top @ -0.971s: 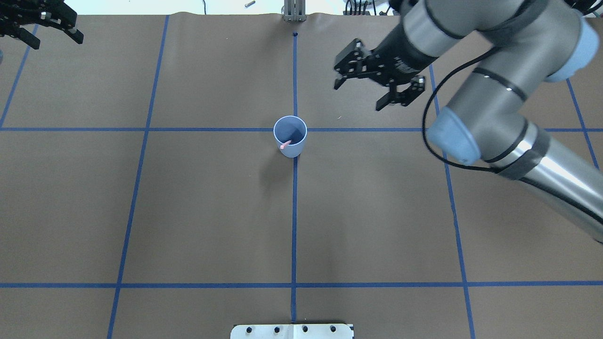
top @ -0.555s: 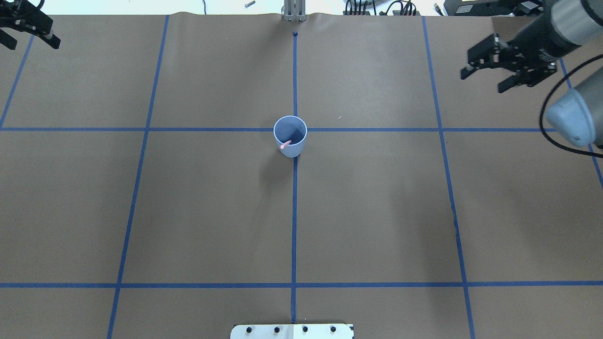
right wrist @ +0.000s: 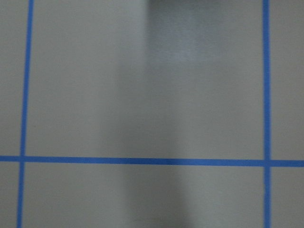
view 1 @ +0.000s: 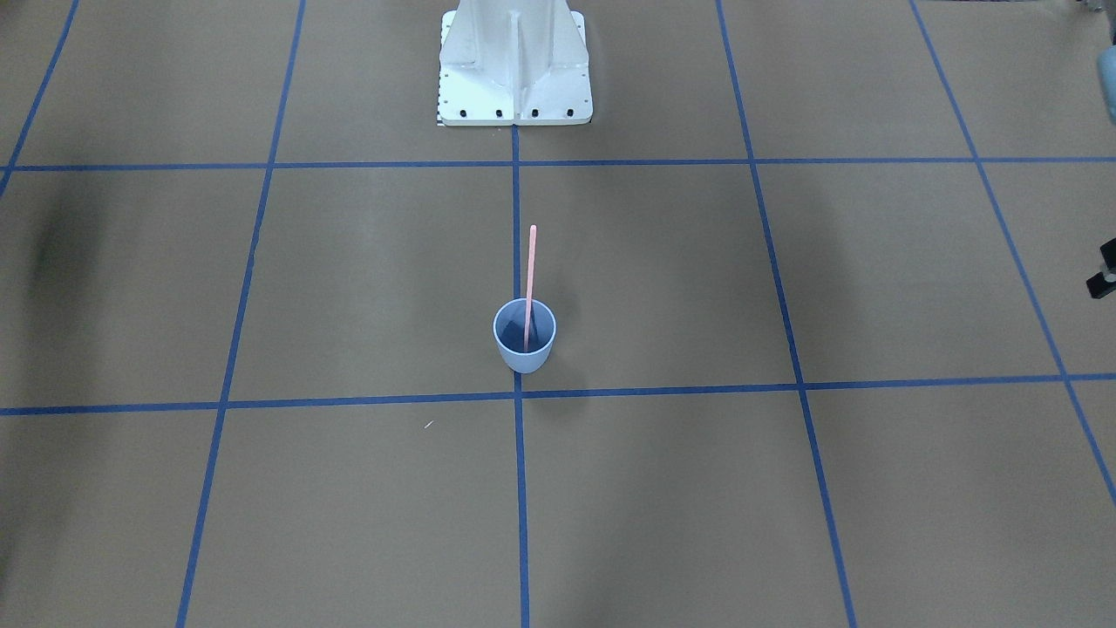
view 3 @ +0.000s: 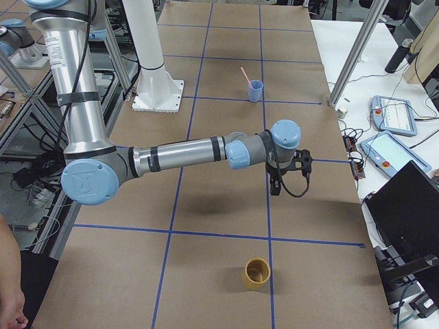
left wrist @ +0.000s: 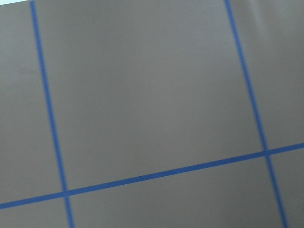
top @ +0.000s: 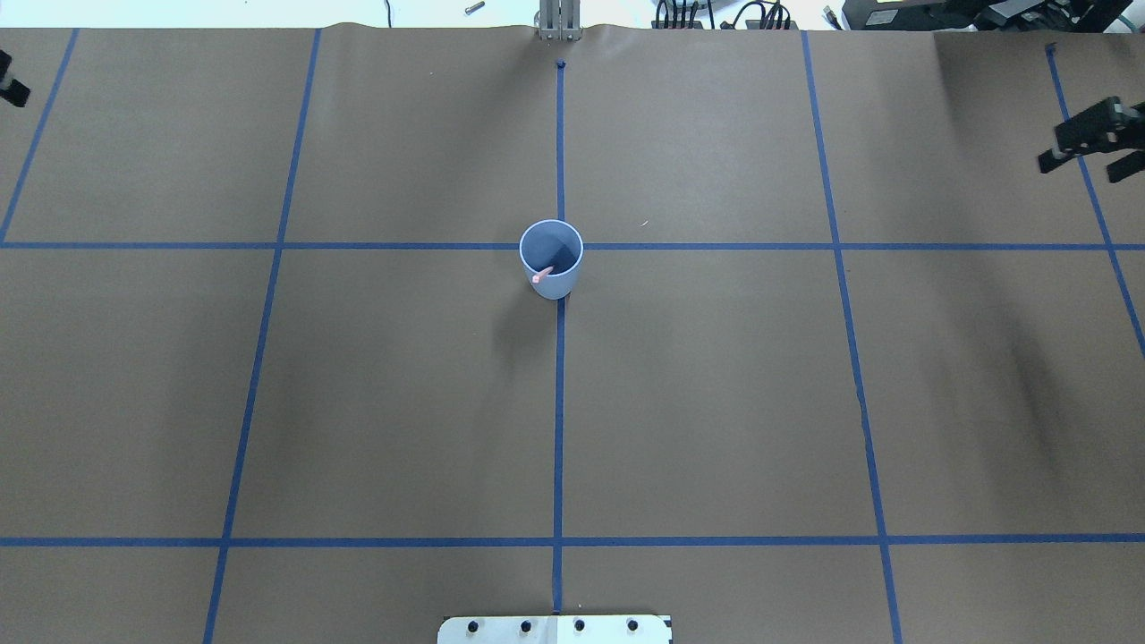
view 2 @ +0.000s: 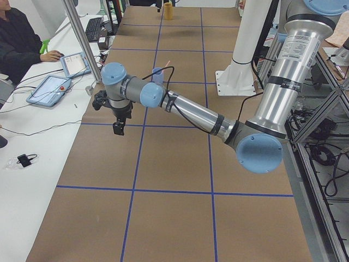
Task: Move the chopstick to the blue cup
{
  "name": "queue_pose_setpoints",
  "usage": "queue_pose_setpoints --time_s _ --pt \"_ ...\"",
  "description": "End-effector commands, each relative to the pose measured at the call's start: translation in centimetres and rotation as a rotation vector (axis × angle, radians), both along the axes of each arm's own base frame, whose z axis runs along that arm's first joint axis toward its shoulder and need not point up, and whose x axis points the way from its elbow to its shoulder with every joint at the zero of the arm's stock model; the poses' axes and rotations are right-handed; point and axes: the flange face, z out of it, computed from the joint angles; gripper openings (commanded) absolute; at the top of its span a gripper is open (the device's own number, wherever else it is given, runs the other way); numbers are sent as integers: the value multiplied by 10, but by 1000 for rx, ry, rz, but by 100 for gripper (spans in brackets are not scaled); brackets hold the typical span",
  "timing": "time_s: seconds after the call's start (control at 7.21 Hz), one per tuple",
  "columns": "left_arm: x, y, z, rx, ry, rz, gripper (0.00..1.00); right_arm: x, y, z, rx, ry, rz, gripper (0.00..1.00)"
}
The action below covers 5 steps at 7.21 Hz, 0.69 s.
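Observation:
The blue cup [top: 551, 258] stands upright at the table's middle, on the centre tape line. The salmon-pink chopstick [view 1: 530, 275] stands in it, leaning on the rim and sticking well above it; from overhead only its tip [top: 540, 276] shows. My right gripper [top: 1078, 166] is open and empty at the far right edge of the overhead view, far from the cup. My left gripper [top: 7, 86] is only a sliver at the far left edge; in the exterior left view [view 2: 112, 114] its fingers stand apart and hold nothing.
A yellow cup [view 3: 257, 273] stands on the table near its right end. The robot's white base plate [view 1: 514, 109] sits behind the blue cup. Blue tape lines grid the brown table. An operator and tablets [view 2: 49, 87] are at a side desk.
Both arms have pulled away outward from the middle. The right gripper moved from near the cup to the right edge, the left gripper almost out of the overhead view. Cup and chopstick have not moved.

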Motion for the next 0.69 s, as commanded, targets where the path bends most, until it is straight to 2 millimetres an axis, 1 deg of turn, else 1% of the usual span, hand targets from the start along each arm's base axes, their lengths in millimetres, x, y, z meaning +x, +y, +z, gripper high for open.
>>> queue_pose_setpoints --time_s 0.0,0.14,0.28,0.42,0.55 --pt "-21 33 71 -51 -42 35 98 55 43 52 8 53 -54 100" --pt "-25 41 97 -92 -80 34 98 57 45 55 0 60 -52 100" --pt "-26 50 116 -99 -86 33 98 59 48 62 -17 64 -45 100" --pt "-27 51 126 -96 -83 25 98 61 61 73 -33 90 -47 100" --pt "-30 52 131 -107 -82 17 98 63 68 79 -46 90 -42 100"
